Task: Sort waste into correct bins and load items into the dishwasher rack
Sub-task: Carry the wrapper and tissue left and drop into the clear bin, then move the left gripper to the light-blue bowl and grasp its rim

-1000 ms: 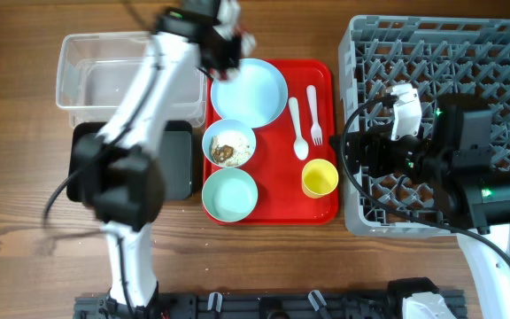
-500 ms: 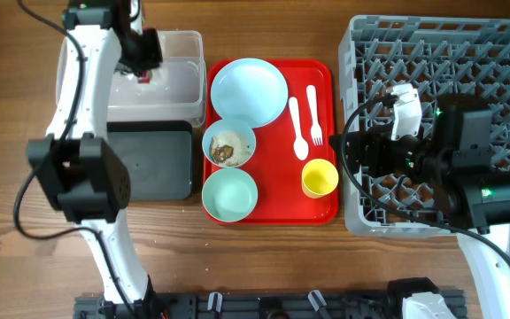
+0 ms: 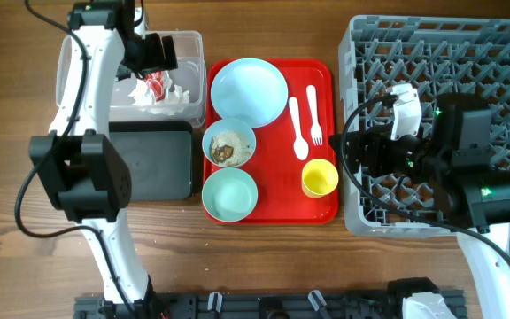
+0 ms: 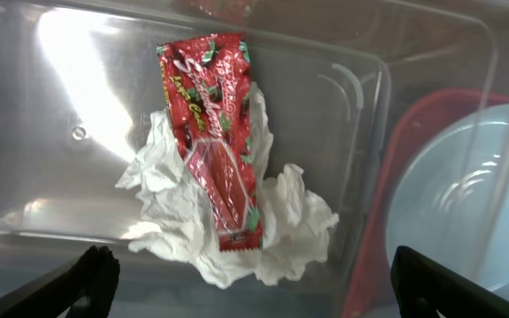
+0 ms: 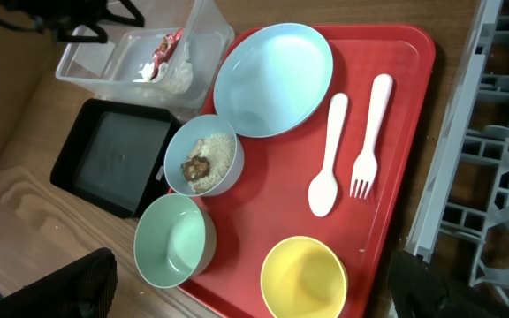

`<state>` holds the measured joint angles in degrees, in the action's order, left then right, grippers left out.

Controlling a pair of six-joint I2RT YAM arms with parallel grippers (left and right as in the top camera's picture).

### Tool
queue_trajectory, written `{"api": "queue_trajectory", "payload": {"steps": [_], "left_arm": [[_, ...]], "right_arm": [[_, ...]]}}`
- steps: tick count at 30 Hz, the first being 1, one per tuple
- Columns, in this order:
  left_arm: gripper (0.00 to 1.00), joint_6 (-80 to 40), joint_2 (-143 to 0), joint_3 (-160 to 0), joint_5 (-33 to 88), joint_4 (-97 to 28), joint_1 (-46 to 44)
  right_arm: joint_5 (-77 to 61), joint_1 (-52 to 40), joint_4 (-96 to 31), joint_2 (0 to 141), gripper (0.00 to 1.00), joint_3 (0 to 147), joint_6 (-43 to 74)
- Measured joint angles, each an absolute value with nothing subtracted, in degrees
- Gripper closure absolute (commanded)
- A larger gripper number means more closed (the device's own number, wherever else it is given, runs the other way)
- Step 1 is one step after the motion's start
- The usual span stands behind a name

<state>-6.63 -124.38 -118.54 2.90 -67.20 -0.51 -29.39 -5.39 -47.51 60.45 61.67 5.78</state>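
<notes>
Above the clear plastic tub (image 4: 69, 106), the left gripper (image 4: 253, 278) hangs with fingers spread wide and empty; below it the red-and-white wrapper (image 4: 215, 141) lies on crumpled white paper (image 4: 237, 243) on the tub's floor. The right gripper (image 5: 259, 287), likewise parted and holding nothing, hovers at the edge of the grey dishwasher rack (image 3: 467, 53), beside the red tray (image 3: 277, 190) bearing the yellow cup (image 3: 320, 178).

The only printing stands on the crumpled red-and-white plastic wrapper (image 4: 210, 132), which lies on white paper scraps (image 4: 283, 221) inside the deep clear plastic tub (image 4: 69, 132). It has white script letters and smaller yellow ones below, too creased and blurred to read surely.
</notes>
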Motion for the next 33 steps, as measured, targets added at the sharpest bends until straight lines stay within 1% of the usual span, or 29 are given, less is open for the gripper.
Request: {"api": "queue_trajectory", "payload": {"steps": [5,11,14,17,20,23,27,31,33], "left_arm": [[0.0,-7.38,-117.91,-118.54,5.17,-71.59,-0.51],[0.0,-11.64,-107.74,-118.58,9.72,-82.3,-2.02],[0.0,-14.09,-105.78,-118.65,10.66,-87.22,-5.19],[0.0,-16.4,-105.82,-118.15,11.0,-88.07,-9.91],[0.0,-19.09,-105.84,-115.18,11.22,-84.44,-16.67],[0.0,-21.58,-106.0,-110.1,10.72,-77.73,-23.68],[0.0,-24.56,-106.61,-102.08,8.78,-68.14,-30.17],[0.0,-26.26,-108.88,-95.68,7.66,-60.1,-32.36],[0.03,-26.7,-110.5,-93.38,7.22,-57.14,-32.64]], "right_arm": [[-29.39,-5.39,-47.51,60.45,0.0,61.67,5.76],[-28.4,-5.39,-47.57,60.45,0.0,61.67,5.78],[-26.89,-5.39,-47.57,60.45,0.0,61.67,5.89],[-23.68,-5.39,-47.55,60.45,0.0,61.67,7.16],[-19.9,-5.39,-47.55,60.45,0.0,61.67,8.45],[-17.26,-4.8,-47.57,60.45,0.0,61.67,9.61],[-15.33,-2.31,-47.94,60.45,0.0,61.67,10.94],[-14.57,0.84,-49.36,60.45,0.0,61.67,12.03],[-14.24,2.24,-50.17,60.45,0.0,61.67,12.38]]}}
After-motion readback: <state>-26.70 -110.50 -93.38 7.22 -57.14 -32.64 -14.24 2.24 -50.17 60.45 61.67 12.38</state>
